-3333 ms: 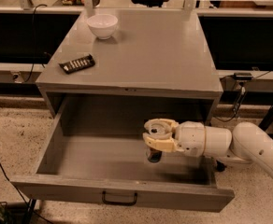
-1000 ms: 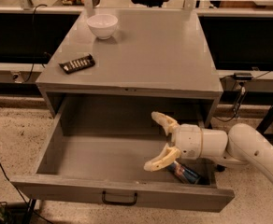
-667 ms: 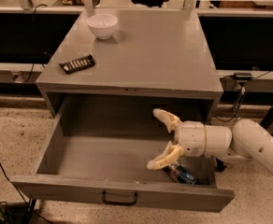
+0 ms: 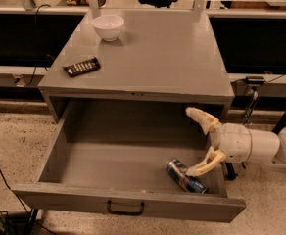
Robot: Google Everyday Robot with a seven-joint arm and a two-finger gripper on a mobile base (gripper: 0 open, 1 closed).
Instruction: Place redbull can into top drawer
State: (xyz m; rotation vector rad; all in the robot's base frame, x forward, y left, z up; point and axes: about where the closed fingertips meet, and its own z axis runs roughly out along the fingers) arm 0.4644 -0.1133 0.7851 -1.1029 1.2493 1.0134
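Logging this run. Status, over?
Tool open, inside top drawer, right end. Redbull can lying on its side on drawer floor, right front, close by tool. Nothing else visible in drawer.

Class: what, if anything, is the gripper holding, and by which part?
Nothing. The gripper is open at the right side of the top drawer; the redbull can lies on its side on the drawer floor, ungripped.

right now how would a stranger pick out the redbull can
The grey cabinet has its drawer pulled open. In the drawer's front right corner, by the open pincer, the can lies on its side. It is blue and silver, the only loose thing in there.
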